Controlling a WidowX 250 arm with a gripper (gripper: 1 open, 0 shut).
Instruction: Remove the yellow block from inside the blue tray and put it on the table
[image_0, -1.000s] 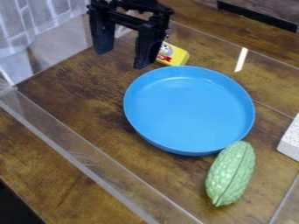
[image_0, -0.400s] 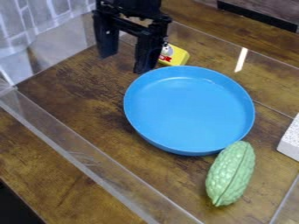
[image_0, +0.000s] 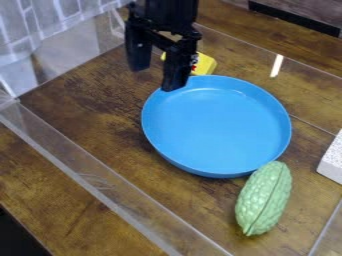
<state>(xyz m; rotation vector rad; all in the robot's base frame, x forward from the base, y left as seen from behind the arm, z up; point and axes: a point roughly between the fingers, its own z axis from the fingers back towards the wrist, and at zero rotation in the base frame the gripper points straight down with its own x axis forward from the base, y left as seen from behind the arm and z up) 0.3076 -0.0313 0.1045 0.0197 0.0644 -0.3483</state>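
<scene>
The blue tray (image_0: 221, 125) sits in the middle of the dark wood table (image_0: 94, 110), and its inside shows nothing in it. The yellow block (image_0: 203, 64) lies on the table just beyond the tray's far-left rim, partly hidden behind my gripper's right finger. My black gripper (image_0: 156, 62) points down over that spot with its two fingers (image_0: 175, 72) spread apart, open and holding nothing. Its fingertips hang close to the tray's far-left rim, to the left of the block.
A bumpy green gourd (image_0: 265, 197) lies on the table at the tray's front right. A white object (image_0: 331, 158) shows at the right edge. A clear plastic wall (image_0: 80, 170) runs along the front left of the table.
My gripper has moved right and down, toward the tray's far rim and the yellow block, and its wrist has rolled a little. The jaws have stayed open.
</scene>
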